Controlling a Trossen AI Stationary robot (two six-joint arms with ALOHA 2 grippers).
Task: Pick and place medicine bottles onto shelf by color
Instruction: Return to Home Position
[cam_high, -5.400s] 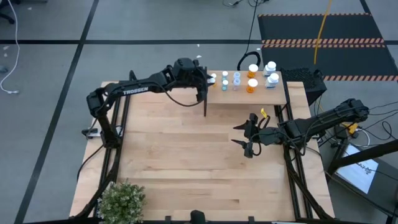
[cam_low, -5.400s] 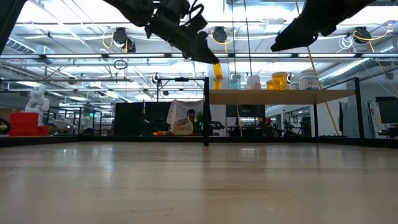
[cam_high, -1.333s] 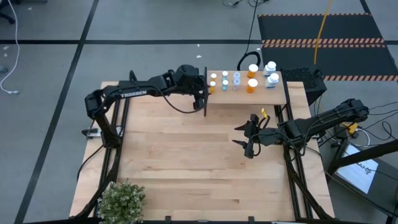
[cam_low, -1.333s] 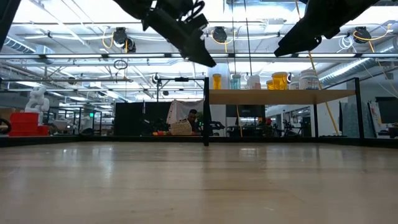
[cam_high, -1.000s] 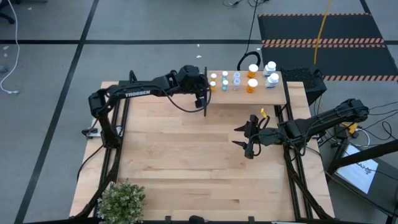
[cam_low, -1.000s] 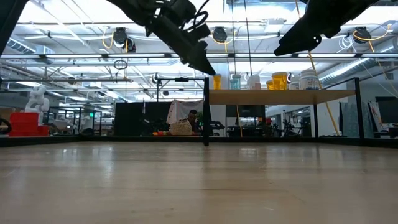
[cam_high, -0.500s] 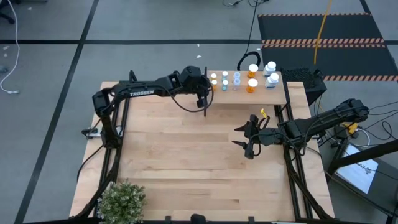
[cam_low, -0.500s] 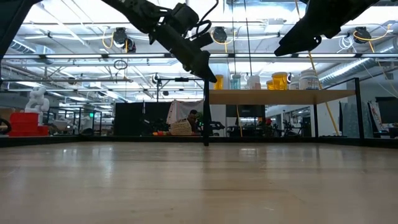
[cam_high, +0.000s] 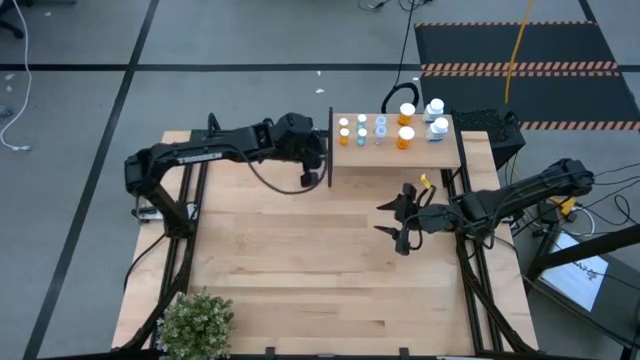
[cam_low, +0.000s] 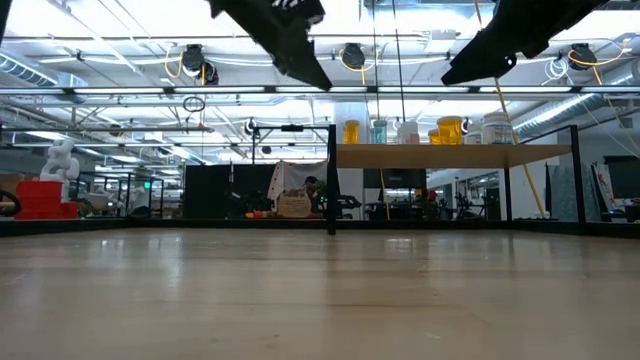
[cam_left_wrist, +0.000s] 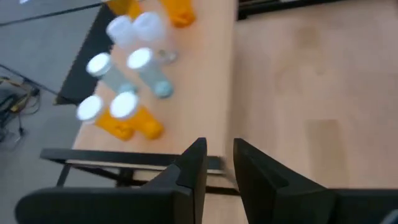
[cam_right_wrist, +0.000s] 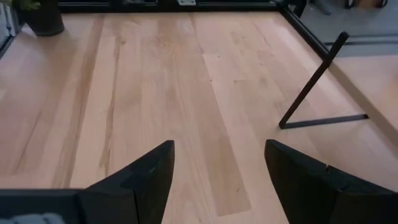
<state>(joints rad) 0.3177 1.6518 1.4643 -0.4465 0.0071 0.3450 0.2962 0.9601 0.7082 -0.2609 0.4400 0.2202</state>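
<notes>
high cam straight down; low level across table (cam_high: 300, 250); both see shelf (cam_high: 395, 155); wrist cams close

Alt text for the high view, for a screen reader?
Seen from above, orange and pale-blue medicine bottles stand on a small shelf at the far edge of the table. The left gripper sits empty just off the shelf's left end; the right gripper hovers open above the table's right side.

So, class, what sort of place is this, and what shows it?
Probably a robotics lab or workshop: a left arm and right arm mounted at a wooden table, bare ceiling beams and strip lights beyond it, and a hazard-striped mat on the grey floor.
</notes>
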